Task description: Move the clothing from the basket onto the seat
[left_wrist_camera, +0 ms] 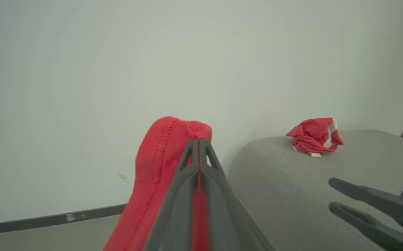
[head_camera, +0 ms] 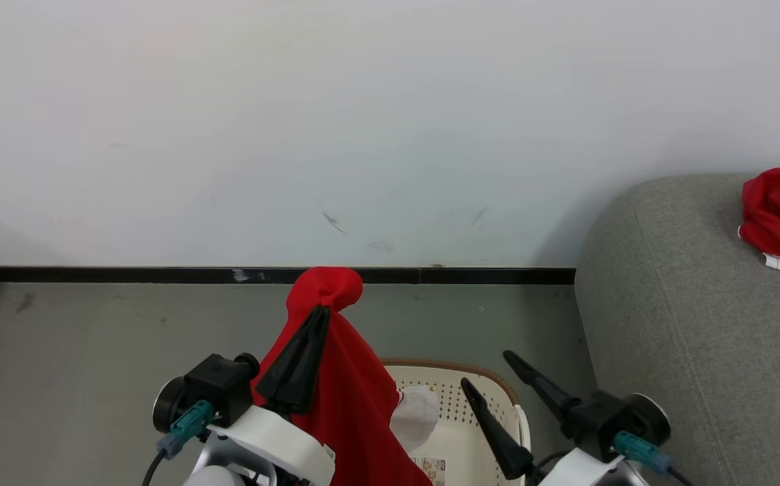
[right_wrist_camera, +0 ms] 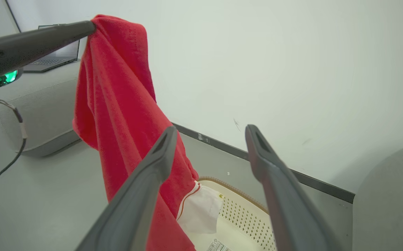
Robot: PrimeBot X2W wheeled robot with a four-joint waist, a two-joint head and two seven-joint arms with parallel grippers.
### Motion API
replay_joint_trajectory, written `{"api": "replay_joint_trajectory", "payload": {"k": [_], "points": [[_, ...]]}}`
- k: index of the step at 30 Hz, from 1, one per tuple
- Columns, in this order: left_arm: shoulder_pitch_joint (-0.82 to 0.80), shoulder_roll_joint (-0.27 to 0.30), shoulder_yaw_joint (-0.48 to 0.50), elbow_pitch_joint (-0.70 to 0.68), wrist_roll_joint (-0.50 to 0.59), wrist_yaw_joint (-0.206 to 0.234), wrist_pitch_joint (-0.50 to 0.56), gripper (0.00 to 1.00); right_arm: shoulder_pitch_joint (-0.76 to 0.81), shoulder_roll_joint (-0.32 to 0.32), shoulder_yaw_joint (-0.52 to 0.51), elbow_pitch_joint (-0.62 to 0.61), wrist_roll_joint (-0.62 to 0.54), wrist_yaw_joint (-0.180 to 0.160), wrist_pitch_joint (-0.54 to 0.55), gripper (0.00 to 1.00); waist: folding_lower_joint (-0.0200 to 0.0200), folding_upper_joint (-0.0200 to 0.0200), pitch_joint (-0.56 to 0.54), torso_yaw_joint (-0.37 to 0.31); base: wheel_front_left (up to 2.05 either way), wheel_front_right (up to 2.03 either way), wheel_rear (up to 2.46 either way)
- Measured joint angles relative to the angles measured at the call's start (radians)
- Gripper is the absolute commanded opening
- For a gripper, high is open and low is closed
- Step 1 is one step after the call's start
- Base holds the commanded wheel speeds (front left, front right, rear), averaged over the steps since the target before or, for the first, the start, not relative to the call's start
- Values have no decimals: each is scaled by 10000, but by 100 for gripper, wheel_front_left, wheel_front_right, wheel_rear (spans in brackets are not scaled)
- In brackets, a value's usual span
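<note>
Head view: left end effector clamped tight on clothing hanging over basket w/ tail inside, so swing to seat rt of basket may snag rim; right end effector agape, empty.

— How is the light there?
— I see soft, even light, bright in all three views. The wall has no glare. A faint shadow falls on it beside the seat, and the floor is darker at its far left corner.
— And sharpness?
— The head view is sharp. In the right wrist view the fingers of the right gripper are slightly soft and stretched near the bottom edge. The red clothing keeps its folds, not overexposed.
</note>
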State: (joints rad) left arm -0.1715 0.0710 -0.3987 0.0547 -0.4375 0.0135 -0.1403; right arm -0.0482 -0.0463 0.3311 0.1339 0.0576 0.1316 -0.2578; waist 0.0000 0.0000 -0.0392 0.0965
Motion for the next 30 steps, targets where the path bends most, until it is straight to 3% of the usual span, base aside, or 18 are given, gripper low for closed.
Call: {"api": "replay_joint_trajectory", "payload": {"k": [9,30], "points": [[-78,-65,-627,-546,84,-140,263,0,-897,-59,1659,512,-56,0,0,100,0,0,13,203,0,0,0],[-452,-140,-2119,-1425,58,-353,771,0,-1421,-107,2552,1352,602,0,0,100,0,0,-169,839,0,0,0]]}}
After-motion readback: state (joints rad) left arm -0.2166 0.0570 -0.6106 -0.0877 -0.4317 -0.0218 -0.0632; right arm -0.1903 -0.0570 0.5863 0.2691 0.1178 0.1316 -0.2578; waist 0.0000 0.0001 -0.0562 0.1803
